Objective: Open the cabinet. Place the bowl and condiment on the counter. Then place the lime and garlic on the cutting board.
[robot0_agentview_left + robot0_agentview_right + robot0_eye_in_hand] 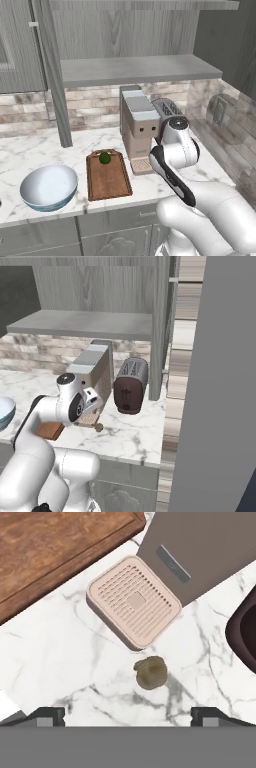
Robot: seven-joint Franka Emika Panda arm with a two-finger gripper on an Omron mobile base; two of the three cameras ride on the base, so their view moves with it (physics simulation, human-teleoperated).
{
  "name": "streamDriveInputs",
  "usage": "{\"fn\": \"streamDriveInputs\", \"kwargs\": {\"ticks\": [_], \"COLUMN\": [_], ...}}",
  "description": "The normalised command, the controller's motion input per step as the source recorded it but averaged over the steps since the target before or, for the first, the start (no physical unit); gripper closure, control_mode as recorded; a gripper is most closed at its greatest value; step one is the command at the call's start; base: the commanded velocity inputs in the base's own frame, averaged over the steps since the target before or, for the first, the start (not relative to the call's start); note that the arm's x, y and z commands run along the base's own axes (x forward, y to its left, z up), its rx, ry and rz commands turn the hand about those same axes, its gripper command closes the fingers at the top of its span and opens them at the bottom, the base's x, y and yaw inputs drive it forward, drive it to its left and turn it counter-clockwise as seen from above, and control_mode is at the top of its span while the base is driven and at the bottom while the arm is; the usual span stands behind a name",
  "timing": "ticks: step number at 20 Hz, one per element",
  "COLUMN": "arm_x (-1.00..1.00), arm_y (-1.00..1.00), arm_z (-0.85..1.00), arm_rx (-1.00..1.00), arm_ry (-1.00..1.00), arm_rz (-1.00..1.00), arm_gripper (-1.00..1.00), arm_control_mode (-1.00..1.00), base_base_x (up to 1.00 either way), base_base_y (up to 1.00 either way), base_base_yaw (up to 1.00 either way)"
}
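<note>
The end effector (128,716) hangs spread wide and empty above the counter (60,657). The garlic (150,673) lies on the marble just at its one o'clock, beside the coffee machine's drip tray (134,602). The board (55,549) sits at eleven o'clock, already carrying the lime (105,158).

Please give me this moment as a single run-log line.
cabinet: open | bowl: on counter | lime: on cutting board | garlic: on counter beside coffee machine | gripper: open above garlic
</note>
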Motion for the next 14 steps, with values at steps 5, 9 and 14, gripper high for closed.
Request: {"fn": "streamDriveInputs", "kwargs": {"ticks": [5,9,14], "arm_x": [0.2,0.04,0.0], "arm_y": [0.0,0.0,-0.02], "arm_z": [-0.04,-0.05,-0.14], "arm_rx": [0.0,0.0,0.0], "arm_ry": [0.0,0.0,0.0], "arm_rz": [-0.01,-0.03,-0.02], "arm_gripper": [-1.0,-1.0,-1.0], "arm_control_mode": [-1.0,-1.0,-1.0], "base_base_x": [0.0,0.0,0.0], "base_base_y": [0.0,0.0,0.0], "base_base_yaw": [0.0,0.0,0.0]}}
